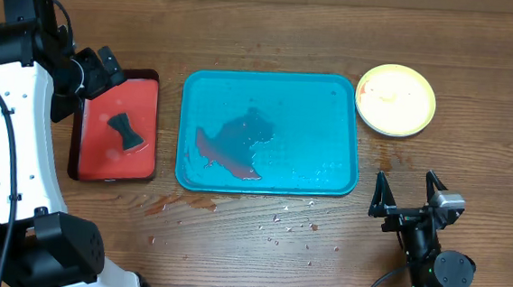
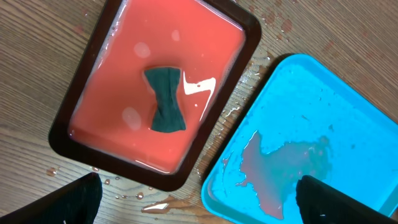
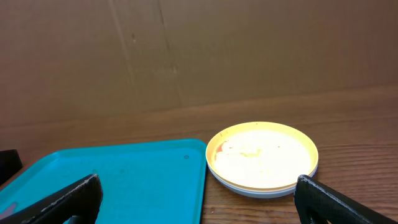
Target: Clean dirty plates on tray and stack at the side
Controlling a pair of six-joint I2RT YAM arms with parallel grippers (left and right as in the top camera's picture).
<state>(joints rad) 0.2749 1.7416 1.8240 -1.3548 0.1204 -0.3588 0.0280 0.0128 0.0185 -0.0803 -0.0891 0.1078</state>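
Observation:
The teal tray [image 1: 340, 181] lies mid-table and carries only a reddish puddle [image 1: 229, 146] and water drops. The plates [image 1: 395, 100] are stacked on the wood just right of the tray's far corner. The top plate [image 3: 262, 155] is yellow-rimmed with a small red smear at its left edge, and a paler plate rim shows beneath it. My right gripper [image 1: 405, 181] stands open and empty near the front right, facing the stack. My left gripper [image 1: 99, 67] hangs open and empty over the far-left corner of the red tray [image 1: 144, 167].
The red tray [image 2: 74, 93] holds pinkish water and a dark green sponge [image 2: 166, 99] pinched in the middle. Water drops and a reddish spill [image 1: 184, 204] lie on the wood in front of the teal tray [image 2: 348, 93]. A brown wall backs the table.

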